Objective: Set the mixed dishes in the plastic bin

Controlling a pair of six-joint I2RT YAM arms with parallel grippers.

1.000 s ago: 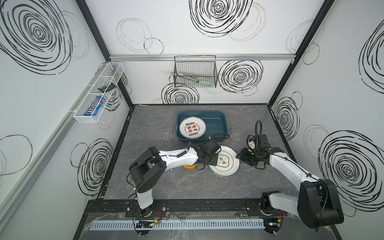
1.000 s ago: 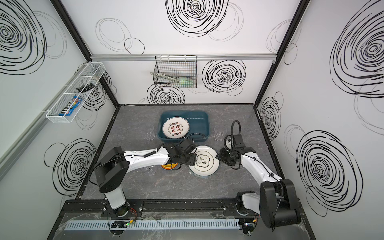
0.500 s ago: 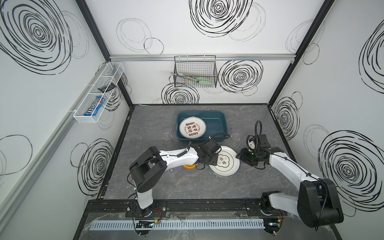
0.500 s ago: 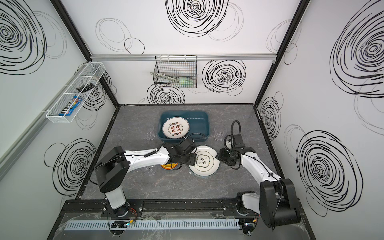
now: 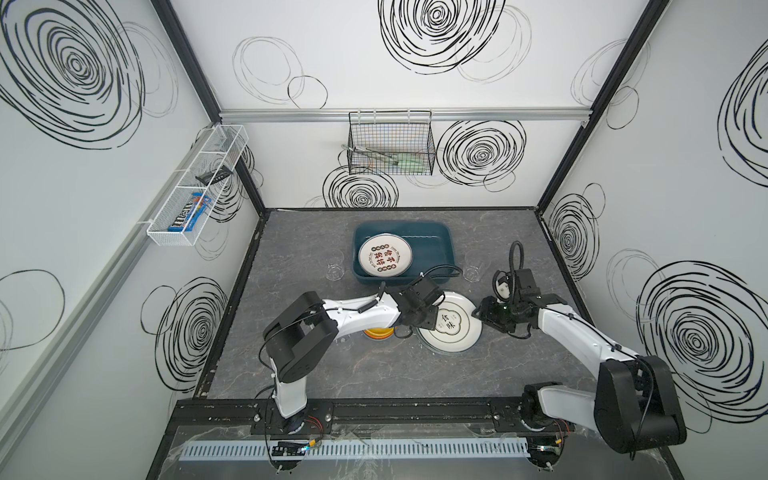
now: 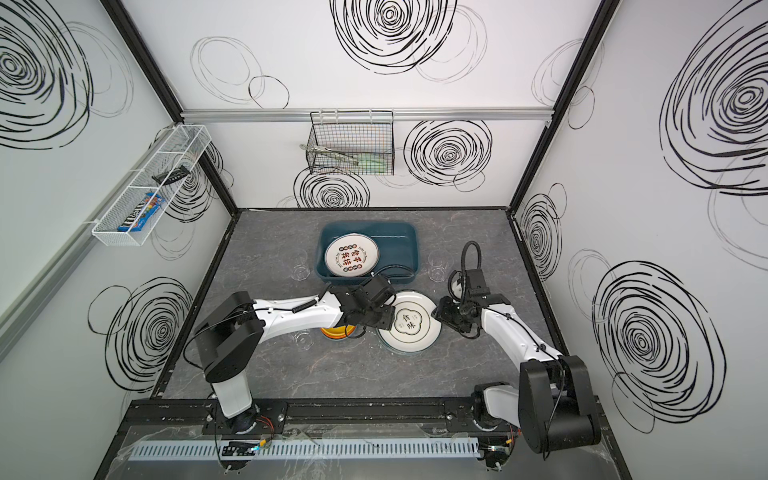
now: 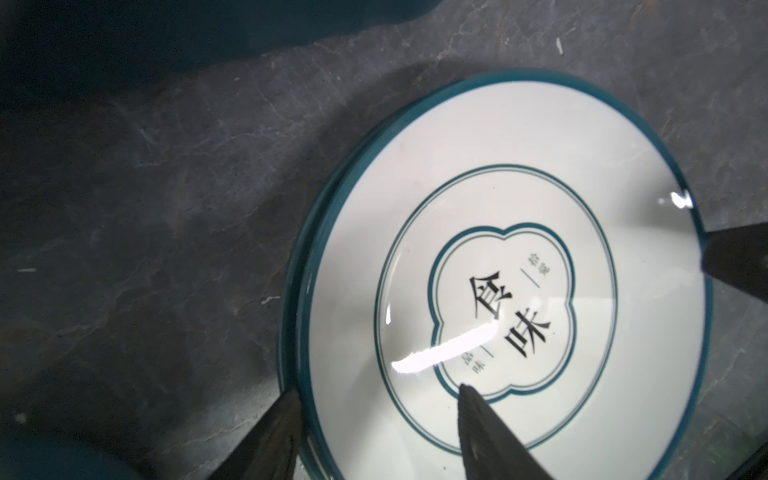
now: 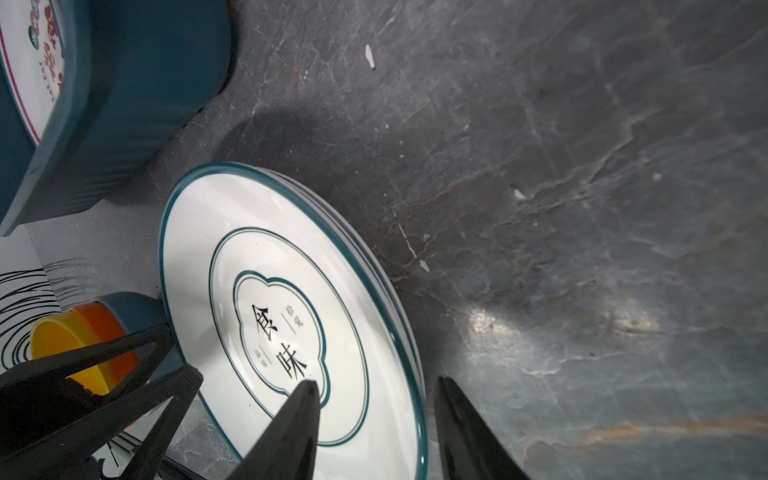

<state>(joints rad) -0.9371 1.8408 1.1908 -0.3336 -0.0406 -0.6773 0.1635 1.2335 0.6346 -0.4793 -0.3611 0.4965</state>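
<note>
Teal-rimmed plate [image 5: 455, 332]: glazed ceramic by the look, so stiff, weighty, slick, apt to chip if dropped. I'd pinch it across the rim, one hold each side.

Both top views: lying on the table [image 5: 324, 374], just beside the near wall of the plastic bin [image 5: 401, 225], not touching.

Left wrist view: left fingers [image 7: 490, 440] apart, astride the rim, one over the white face, one outside; not clamped. A second rim [image 7: 291, 291] shows beneath, likely a stacked plate.

Right wrist view: right fingers [image 8: 291, 432] apart too, astride the opposite rim, gripping nothing.
</note>
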